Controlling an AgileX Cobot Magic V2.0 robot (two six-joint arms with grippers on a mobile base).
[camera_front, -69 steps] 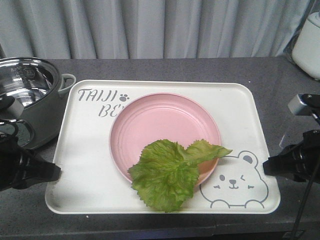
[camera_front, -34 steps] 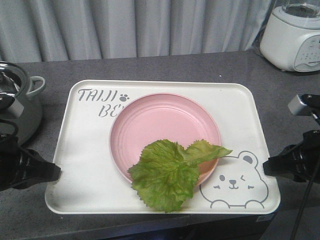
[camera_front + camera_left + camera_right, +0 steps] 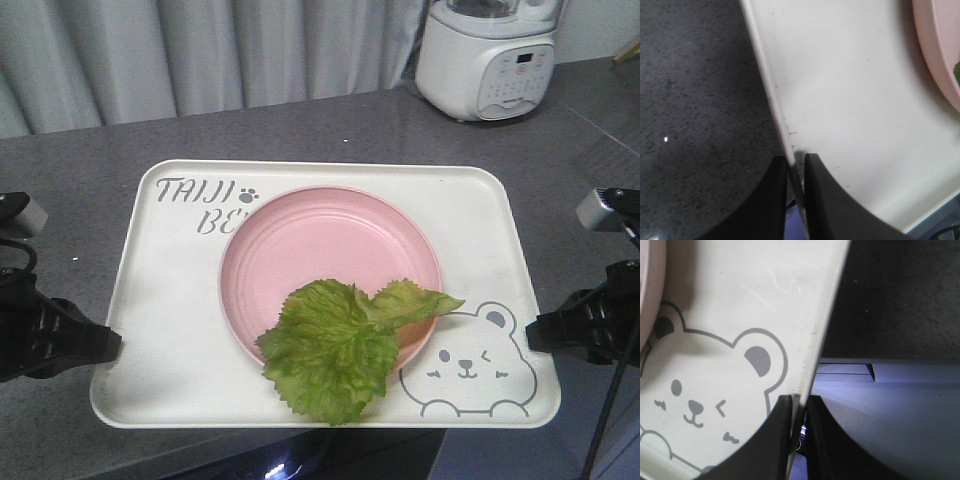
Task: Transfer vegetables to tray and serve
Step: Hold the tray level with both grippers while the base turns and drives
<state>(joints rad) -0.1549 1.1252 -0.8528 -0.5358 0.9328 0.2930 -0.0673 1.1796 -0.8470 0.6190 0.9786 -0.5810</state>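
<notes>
Between the black left gripper (image 3: 796, 161) and the black right gripper (image 3: 800, 402), the tray (image 3: 170, 300) was cream-white, with grey "TAIJI BEAR" lettering and a grey line-drawn winking bear (image 3: 470, 365) nearest the right gripper. The plate (image 3: 320, 250) inward of both was plain pale pink, and its lettuce leaf (image 3: 330, 350) was bright green. Outward of each gripper the counter (image 3: 80, 180) was dark grey with fine speckles.

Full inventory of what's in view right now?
tray: 1, cream-white with grey bear print, centre, over the counter's near edge
plate: 1, pink, on tray
lettuce leaf: 1, green, on plate's near rim, hanging onto tray
blender: 1, white, far right of counter
counter: 1, dark grey
curtain: 1, grey, behind counter
left gripper: 1, black, fingers shut on tray's left rim
right gripper: 1, black, shut on tray's right rim
</notes>
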